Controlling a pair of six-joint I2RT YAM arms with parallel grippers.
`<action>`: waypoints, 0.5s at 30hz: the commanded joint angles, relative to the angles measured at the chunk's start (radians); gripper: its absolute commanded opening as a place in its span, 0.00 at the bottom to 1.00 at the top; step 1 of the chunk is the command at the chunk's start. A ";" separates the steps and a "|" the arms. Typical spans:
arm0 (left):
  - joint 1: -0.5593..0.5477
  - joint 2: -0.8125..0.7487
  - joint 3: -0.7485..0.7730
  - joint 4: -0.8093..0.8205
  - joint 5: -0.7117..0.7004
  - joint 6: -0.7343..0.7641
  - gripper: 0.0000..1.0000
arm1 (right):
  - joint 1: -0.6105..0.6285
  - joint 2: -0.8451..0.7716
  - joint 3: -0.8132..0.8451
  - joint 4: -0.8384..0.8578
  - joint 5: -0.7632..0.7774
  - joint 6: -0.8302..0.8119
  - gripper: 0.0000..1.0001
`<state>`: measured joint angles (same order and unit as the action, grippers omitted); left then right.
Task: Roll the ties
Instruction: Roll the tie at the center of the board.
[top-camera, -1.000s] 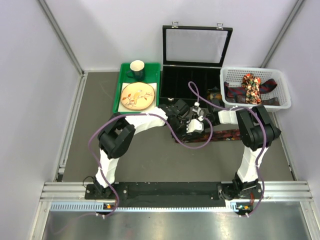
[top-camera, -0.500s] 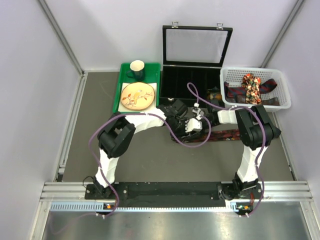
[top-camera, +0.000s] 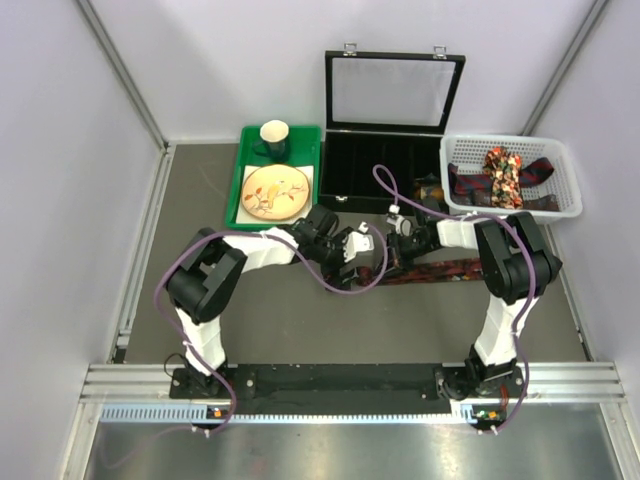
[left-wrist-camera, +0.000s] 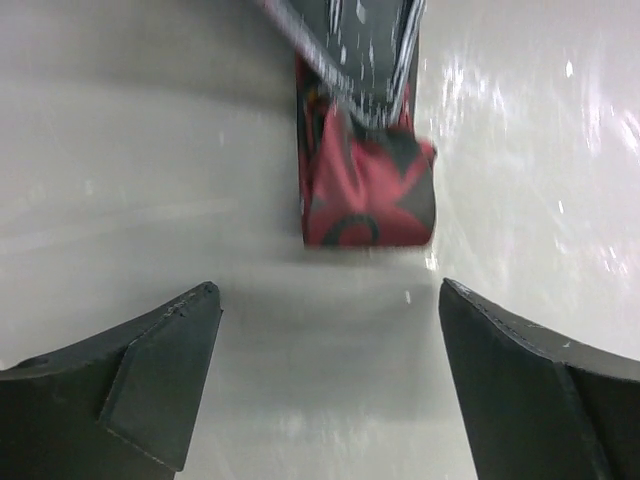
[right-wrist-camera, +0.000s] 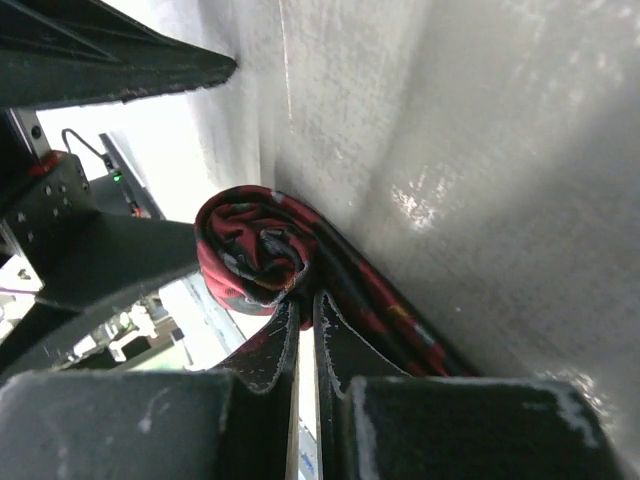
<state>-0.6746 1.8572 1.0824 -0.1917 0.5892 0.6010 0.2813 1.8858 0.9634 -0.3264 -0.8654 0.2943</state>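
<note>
**A:** How did the jaws stand?

**B:** The right gripper (right-wrist-camera: 303, 300) was pinched fully together at the rolled end of the maroon tie (right-wrist-camera: 250, 240). A fold of the cloth ran in between its tips, so I took it to be gripping the roll's outer layer. The left gripper (left-wrist-camera: 325, 290) had its jaws spread wide and held nothing. The roll sat just ahead of them, apart from both fingers.

**A:** Why one closed and one wide?

**B:** My reading is that the right one pinned the coil so it could not spring loose. The left one stood free, perhaps to take a fresh hold on it.

**A:** Where was the tie lying?

**B:** On the table (top-camera: 300, 320), between the two wrists. A few turns were wound at its left end, and the rest ran flat to the right, under the right arm. Laid straight like that, it could feed into the roll without twisting.

**A:** So the rolling was not far along?

**B:** Early, I judged, since most of the length lay unrolled. The other ties (top-camera: 500, 172) were heaped in the white basket (top-camera: 510, 210) at the far right. The black case (top-camera: 385, 160) stood open beside it, probably for finished rolls.
</note>
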 joint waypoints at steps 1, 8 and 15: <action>-0.042 0.054 0.014 0.136 0.017 -0.021 0.95 | 0.006 -0.013 -0.005 -0.022 0.181 -0.072 0.00; -0.095 0.134 0.076 0.176 -0.009 -0.040 0.87 | 0.006 -0.021 0.005 -0.034 0.131 -0.078 0.00; -0.095 0.172 0.152 -0.075 -0.045 0.028 0.31 | 0.006 -0.024 0.023 -0.051 0.103 -0.077 0.00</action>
<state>-0.7826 1.9926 1.2110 -0.0917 0.6044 0.5842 0.2752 1.8782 0.9707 -0.3473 -0.8326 0.2626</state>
